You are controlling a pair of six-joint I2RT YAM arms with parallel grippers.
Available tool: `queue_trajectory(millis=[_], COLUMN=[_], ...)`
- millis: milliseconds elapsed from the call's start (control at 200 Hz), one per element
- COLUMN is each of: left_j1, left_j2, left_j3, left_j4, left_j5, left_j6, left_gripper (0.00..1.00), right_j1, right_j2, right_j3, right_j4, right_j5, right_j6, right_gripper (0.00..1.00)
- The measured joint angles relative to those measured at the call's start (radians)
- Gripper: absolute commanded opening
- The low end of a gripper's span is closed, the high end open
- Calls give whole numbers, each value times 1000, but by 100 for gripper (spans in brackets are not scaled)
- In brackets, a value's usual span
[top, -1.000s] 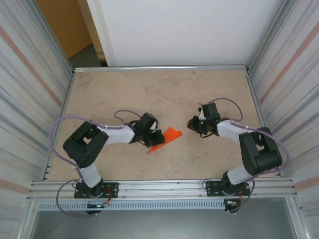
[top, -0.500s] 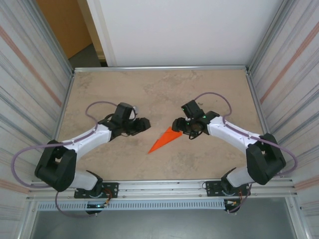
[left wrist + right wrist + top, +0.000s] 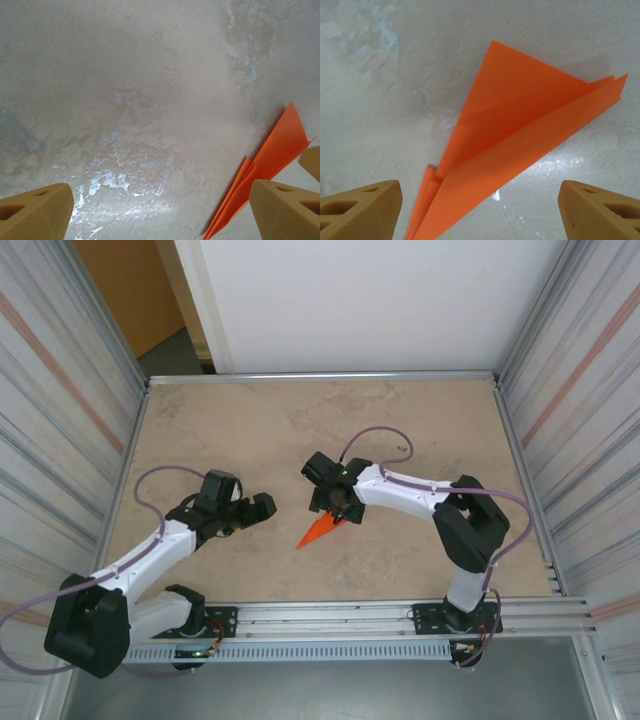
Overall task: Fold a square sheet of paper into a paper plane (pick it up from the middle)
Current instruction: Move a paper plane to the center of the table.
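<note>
The square sheet of paper lies on the table folded into an orange paper plane (image 3: 316,531), a narrow dart with its tip toward the near left. My right gripper (image 3: 336,504) hovers right over its wide tail, open, with the plane (image 3: 520,140) below and between the tan fingertips (image 3: 362,210), apart from them. My left gripper (image 3: 254,510) stands open a short way to the plane's left. In the left wrist view its gap (image 3: 160,215) holds bare table, and the plane (image 3: 272,160) lies by the right fingertip (image 3: 285,207).
The beige stone-look table (image 3: 420,420) is fenced by ribbed metal walls at left (image 3: 60,440) and right (image 3: 580,420). A metal rail (image 3: 330,615) with both arm bases runs along the near edge. Purple cables loop off each arm.
Both grippers have opened. The left arm let go of the plane and drew back to the left. The right gripper swung left until it hung over the plane's tail.
</note>
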Motion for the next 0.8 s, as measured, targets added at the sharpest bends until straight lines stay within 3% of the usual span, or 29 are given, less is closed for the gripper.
queue_trajectory(millis=[200,802], left_j1=[2,2], left_j2=[-14,17], left_j3=[-21,-30], left_j4=[-22,-20], left_j5=[-8,-7], left_j6=[22,32], left_gripper=[96,98], right_j1=[7,35], right_j2=[60,27], right_j3=[42,17], right_j4=[-77,-120], right_j5=[47,76], right_j6=[79,183], right_gripper=[75,33])
